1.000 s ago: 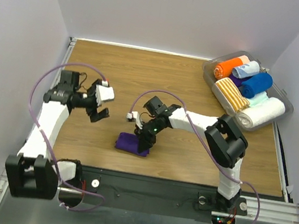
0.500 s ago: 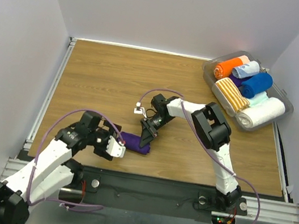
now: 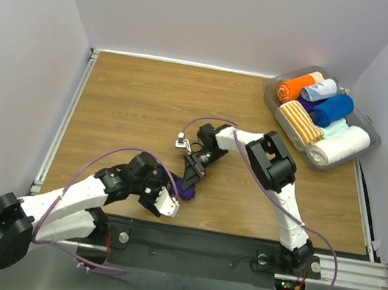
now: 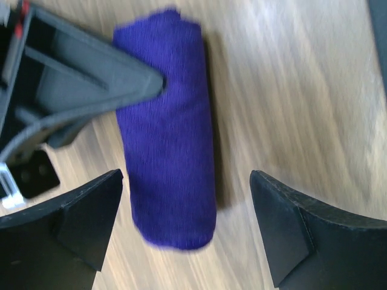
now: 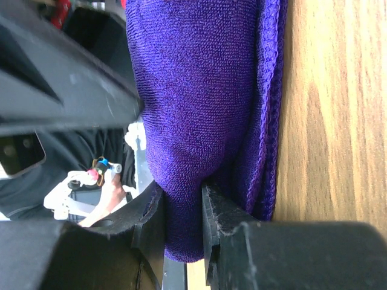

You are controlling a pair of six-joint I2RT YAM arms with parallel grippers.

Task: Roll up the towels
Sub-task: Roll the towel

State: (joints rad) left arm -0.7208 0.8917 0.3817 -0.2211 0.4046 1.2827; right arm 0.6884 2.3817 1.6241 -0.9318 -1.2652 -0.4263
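Several rolls, the blue towel among them, fill a clear bin far right of both grippers. The right gripper pinches one end of the purple towel; the left gripper hangs spread wide over it.

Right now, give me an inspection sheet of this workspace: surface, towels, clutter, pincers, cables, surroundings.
Surface: wood-grain table, no spills seen.
Job's things: purple towel rolled, lying near the front edge; blue towel rolled in the bin.
Clutter: orange roll, striped roll and white roll in the same bin.
Pincers: left pincer open, fingers either side of the purple towel; right pincer shut on a fold of it.
Cables: purple cables loop off each arm.
Surroundings: plain pale walls; a person in dark clothes beyond the table edge.
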